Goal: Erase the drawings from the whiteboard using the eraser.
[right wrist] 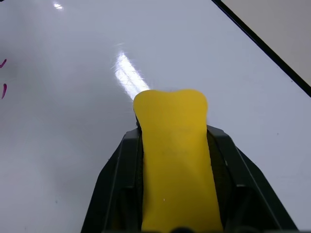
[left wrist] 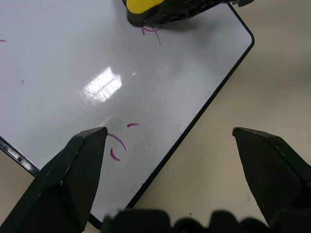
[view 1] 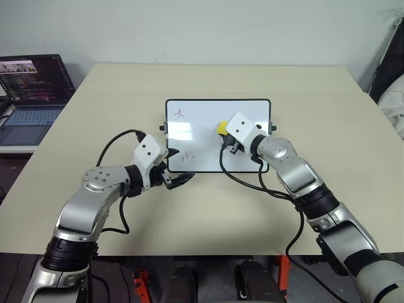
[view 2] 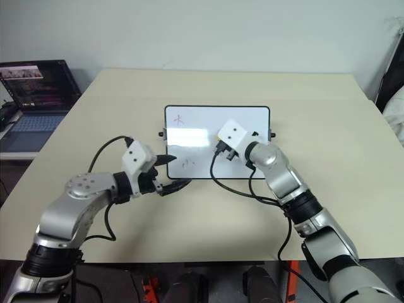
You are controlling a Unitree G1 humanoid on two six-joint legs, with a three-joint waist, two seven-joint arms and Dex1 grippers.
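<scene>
The whiteboard (view 1: 202, 126) stands upright mid-table. A red drawing (view 1: 180, 113) sits near its upper left corner and purple drawings (view 1: 188, 158) near its lower left edge. My right gripper (view 1: 225, 134) is shut on the yellow eraser (view 1: 222, 127) and holds it at the board's middle. In the right wrist view the eraser (right wrist: 175, 160) fills the gap between the fingers. In the left wrist view the eraser (left wrist: 141, 6) rests at a purple scribble (left wrist: 153, 33). My left gripper (view 1: 178, 165) stands open at the board's lower left corner, its fingers (left wrist: 73, 179) astride the edge.
The beige table (view 1: 126, 88) has free room on all sides of the board. An open laptop (view 1: 31, 88) sits on a lower surface to the left. Dark and pale cloth (view 1: 390, 88) lies past the table's right edge. Cables hang from both wrists.
</scene>
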